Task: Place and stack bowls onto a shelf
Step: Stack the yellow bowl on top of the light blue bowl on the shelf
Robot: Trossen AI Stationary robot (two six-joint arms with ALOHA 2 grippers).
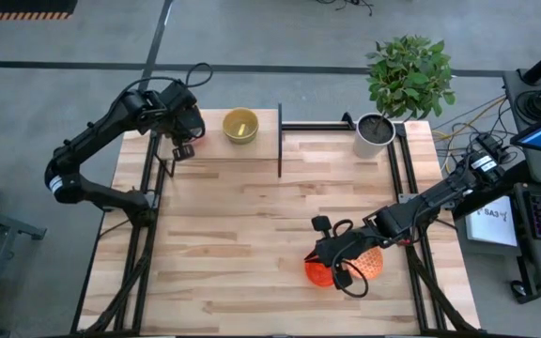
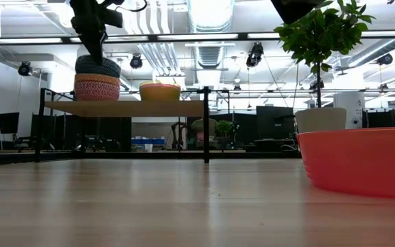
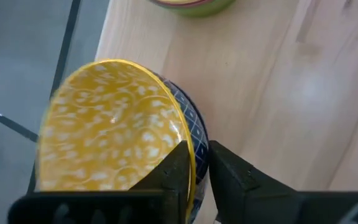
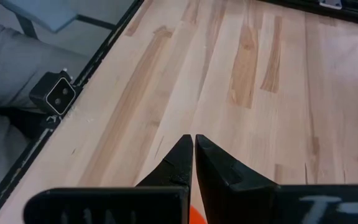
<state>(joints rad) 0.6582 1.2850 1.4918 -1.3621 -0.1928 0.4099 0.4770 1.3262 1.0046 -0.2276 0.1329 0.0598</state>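
Yellow bowl [image 1: 240, 124] is seen on the shelf [image 1: 214, 150] from above. Low view: a stack [image 2: 97, 80] is set beside it. Left wrist: fingers [image 3: 180, 171] barely parted around speckled bowl [image 3: 114, 134] rim. Right wrist: fingers [image 4: 182, 158] closed, empty. Red bowl [image 2: 362, 161] remains on worktop [image 1: 242, 244].

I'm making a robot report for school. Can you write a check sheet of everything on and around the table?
Surface: wooden table, bare in the middle.
Job's things: shelf carries stacked bowls and a yellow bowl; red-orange bowl on the table.
Clutter: white plant pot.
Grippers: left gripper at the speckled yellow bowl, rim between its fingers; right gripper shut above the red-orange bowl.
Cables: on the floor, right.
Surroundings: desks, monitors.
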